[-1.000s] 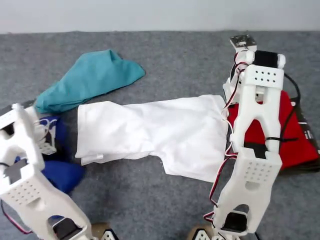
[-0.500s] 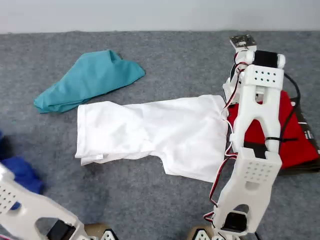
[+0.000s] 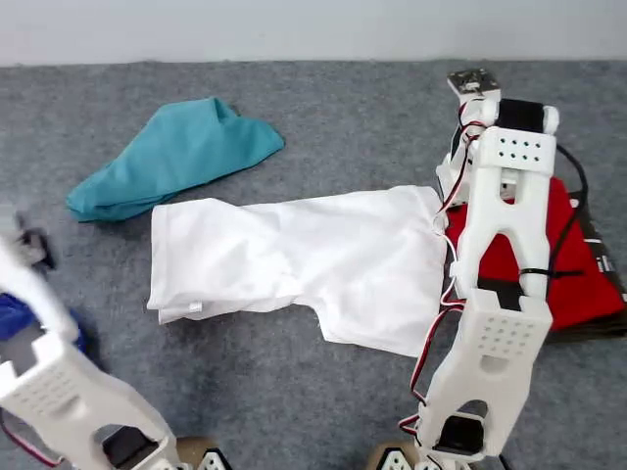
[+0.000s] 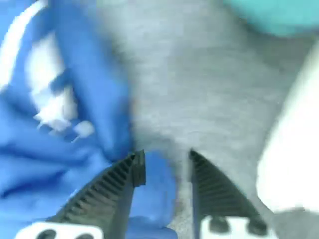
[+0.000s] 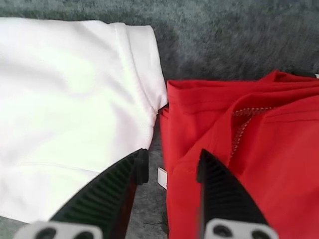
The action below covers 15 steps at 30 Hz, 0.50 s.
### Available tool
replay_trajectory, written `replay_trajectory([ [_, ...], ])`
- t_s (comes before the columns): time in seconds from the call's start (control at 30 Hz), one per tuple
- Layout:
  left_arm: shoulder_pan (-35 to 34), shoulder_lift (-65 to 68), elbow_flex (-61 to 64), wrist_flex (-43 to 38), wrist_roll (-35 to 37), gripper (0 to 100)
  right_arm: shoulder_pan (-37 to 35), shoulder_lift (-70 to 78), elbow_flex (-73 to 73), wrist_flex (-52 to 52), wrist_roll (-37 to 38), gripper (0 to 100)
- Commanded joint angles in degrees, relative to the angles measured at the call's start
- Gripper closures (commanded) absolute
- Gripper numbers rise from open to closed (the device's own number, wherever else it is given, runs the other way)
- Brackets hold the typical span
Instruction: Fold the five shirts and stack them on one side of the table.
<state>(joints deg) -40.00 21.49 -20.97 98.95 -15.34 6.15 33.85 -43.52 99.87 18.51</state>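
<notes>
**Five shirts, one small pile, and the blue one is sliding left**

Near left first. The left gripper has its fingers spread with nothing between them, and the blue shirt lies below. A second ago the blue shirt sat bunched just beside the white shirt's left end. Now it's barely a sliver at the desk's near-left edge, and the left arm has swung down and come back up along that edge. My read is that the blue one is being cleared out of the way, not folded yet.

In the centre the white shirt lies spread out and partly folded, and it hasn't moved in the last second. At its right end the right gripper hovers with its fingers apart and nothing between them, over the seam where white meets red. That arm hasn't budged either.

To the right, the red shirt lies folded on a dark layer, probably another shirt, so the stack looks begun on that side.

Far left, the teal shirt is crumpled, well apart from the pile and untouched.
</notes>
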Motion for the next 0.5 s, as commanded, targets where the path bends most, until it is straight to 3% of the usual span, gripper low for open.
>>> replay_trajectory([
  [0.0,7.03,-4.75,2.59,1.67,-4.57,82,-0.13,-4.18,-2.02,1.19,1.32,88.7],
  [0.47,23.03,-5.19,27.56,1.49,-6.51,82,0.13,-4.09,-2.02,1.36,1.23,84.6],
])
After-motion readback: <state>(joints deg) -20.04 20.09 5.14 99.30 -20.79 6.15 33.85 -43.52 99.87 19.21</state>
